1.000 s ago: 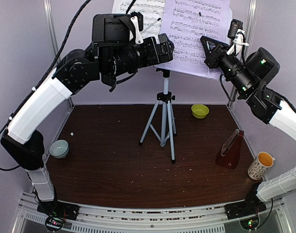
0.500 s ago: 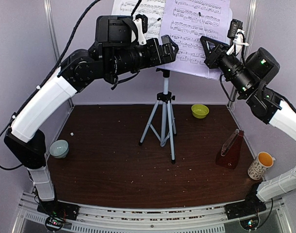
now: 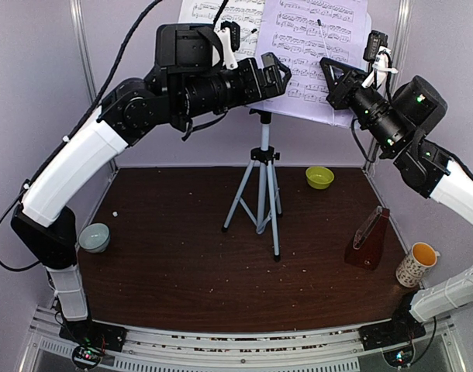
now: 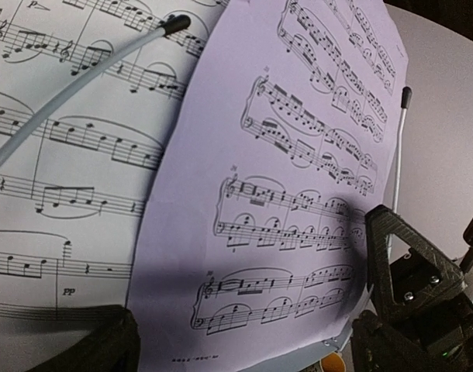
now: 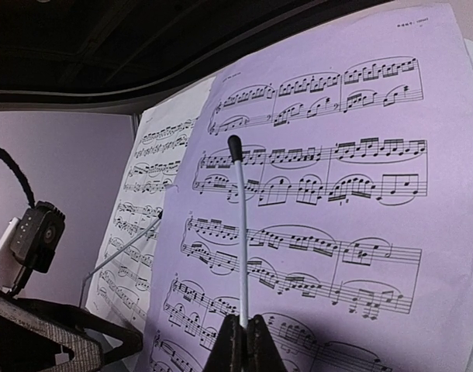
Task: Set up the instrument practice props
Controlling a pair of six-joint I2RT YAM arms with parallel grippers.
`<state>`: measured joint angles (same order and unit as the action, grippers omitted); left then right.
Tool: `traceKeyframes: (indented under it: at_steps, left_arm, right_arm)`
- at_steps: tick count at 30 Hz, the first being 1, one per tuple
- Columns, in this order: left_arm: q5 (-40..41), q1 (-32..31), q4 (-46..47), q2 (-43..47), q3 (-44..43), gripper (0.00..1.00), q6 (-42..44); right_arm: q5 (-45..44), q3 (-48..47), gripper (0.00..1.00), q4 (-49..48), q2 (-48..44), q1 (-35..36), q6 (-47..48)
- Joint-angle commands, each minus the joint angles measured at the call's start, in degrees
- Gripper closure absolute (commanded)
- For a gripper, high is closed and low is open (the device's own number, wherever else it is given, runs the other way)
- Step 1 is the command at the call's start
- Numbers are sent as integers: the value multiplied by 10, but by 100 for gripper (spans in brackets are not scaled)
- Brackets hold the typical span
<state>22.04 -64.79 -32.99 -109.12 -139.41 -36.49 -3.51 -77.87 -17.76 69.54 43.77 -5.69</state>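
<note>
The music stand stands mid-table on its silver tripod (image 3: 261, 194). Two sheet-music pages rest on its desk: a left page (image 3: 221, 12) and a right page (image 3: 314, 54) overlapping it. The right page (image 4: 298, 194) fills the left wrist view. My left gripper (image 4: 244, 345) is open, its fingers spread to either side of that page's bottom edge. My right gripper (image 5: 243, 325) is shut on the foot of the white page-holder wire (image 5: 240, 240) lying across the right page (image 5: 337, 194). The red-brown metronome (image 3: 368, 239) stands on the table at the right.
A yellow-green bowl (image 3: 319, 177) sits behind the tripod on the right. A patterned mug (image 3: 417, 263) stands by the right edge, next to the metronome. A pale bowl (image 3: 94, 236) lies at the left edge. A second wire (image 4: 74, 85) crosses the left page.
My left arm has lifted and pushed its open gripper a little to the right, closer to the right page. The right arm, pages and stand have not moved.
</note>
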Motion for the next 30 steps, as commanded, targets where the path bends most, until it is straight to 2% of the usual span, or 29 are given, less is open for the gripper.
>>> traceKeyframes:
  at_steps: [1, 19, 26, 30]
  left_arm:
    - [-24, 5, 33, -9, -16, 2, -6]
    - [-58, 20, 41, -42, -37, 2, -30]
    - [-64, 21, 50, -40, -46, 2, -11]
    - [-54, 14, 65, -20, -44, 2, 30]
  right_arm:
    - [9, -14, 100, -13, -5, 6, 9]
    - [16, -17, 100, -14, -1, 8, 10]
    - [14, -22, 100, -11, 5, 9, 11]
    - [10, -25, 93, -9, 8, 9, 12]
